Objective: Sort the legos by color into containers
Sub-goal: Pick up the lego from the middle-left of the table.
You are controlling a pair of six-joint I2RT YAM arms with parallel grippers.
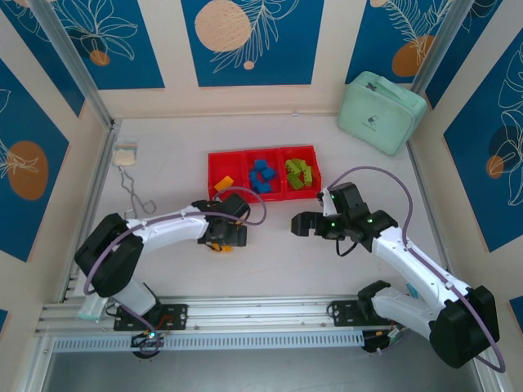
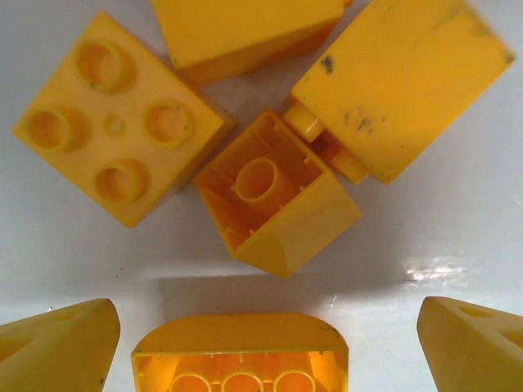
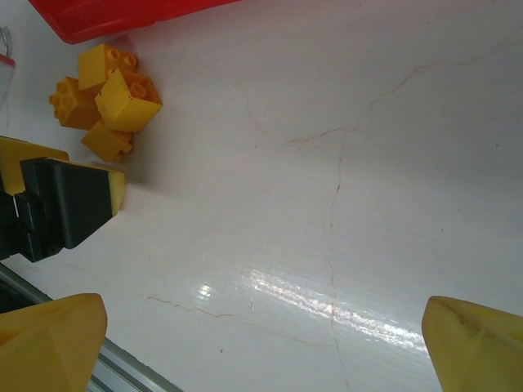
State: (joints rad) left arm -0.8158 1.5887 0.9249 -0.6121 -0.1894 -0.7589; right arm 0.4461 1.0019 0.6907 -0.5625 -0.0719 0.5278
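Observation:
Several yellow-orange legos (image 2: 274, 192) lie in a loose pile on the white table, also seen in the right wrist view as the pile (image 3: 106, 102). My left gripper (image 1: 219, 238) hangs right over them, open. A rounded yellow brick (image 2: 241, 351) lies between its spread fingers (image 2: 57, 339) without being squeezed. The red tray (image 1: 214, 157) sits just beyond, with a yellow brick (image 1: 224, 183) in its left compartment, blue bricks (image 1: 261, 174) in the middle and green bricks (image 1: 298, 172) on the right. My right gripper (image 1: 306, 222) is open over bare table, nothing between its fingers (image 3: 478, 343).
A mint-green zippered case (image 1: 381, 110) stands at the back right. A small pale cloth (image 1: 125, 154) with a wire hook (image 1: 135, 196) lies at the left. An aluminium rail (image 1: 245, 309) runs along the near edge.

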